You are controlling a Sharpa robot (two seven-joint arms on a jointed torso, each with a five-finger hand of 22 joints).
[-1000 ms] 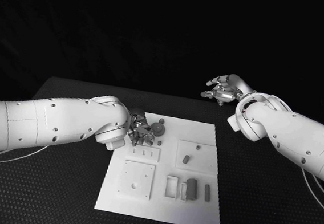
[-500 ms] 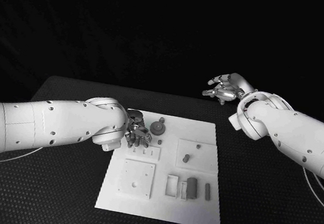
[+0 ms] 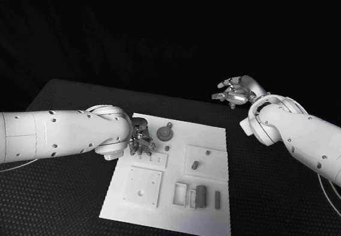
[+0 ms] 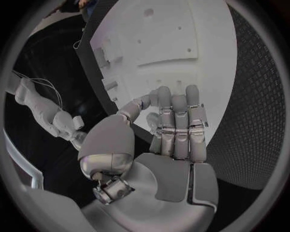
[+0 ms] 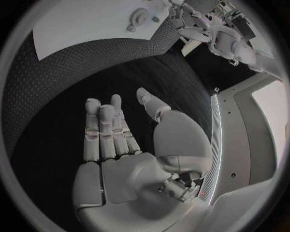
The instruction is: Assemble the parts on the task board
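The white task board (image 3: 220,139) lies in the middle of the black table. A round grey disc part (image 3: 165,133) sits near its far left corner, with a small grey piece (image 3: 167,148) just in front. My left hand (image 3: 141,136) hovers over the board's far left edge, beside the disc and apart from it. In the left wrist view its fingers (image 4: 176,121) lie side by side over the board (image 4: 181,38). My right hand (image 3: 234,93) is raised beyond the table's far edge, fingers (image 5: 106,130) spread and empty.
A square plate (image 3: 205,163) on the board carries two small grey pegs. Near the front sit a white frame (image 3: 181,196), a dark bar (image 3: 202,195) and a thin grey piece (image 3: 218,201). A plain square plate (image 3: 143,188) lies front left.
My left hand has drawn back a little to the left, away from the round disc, which now shows in full. The right hand has barely moved.
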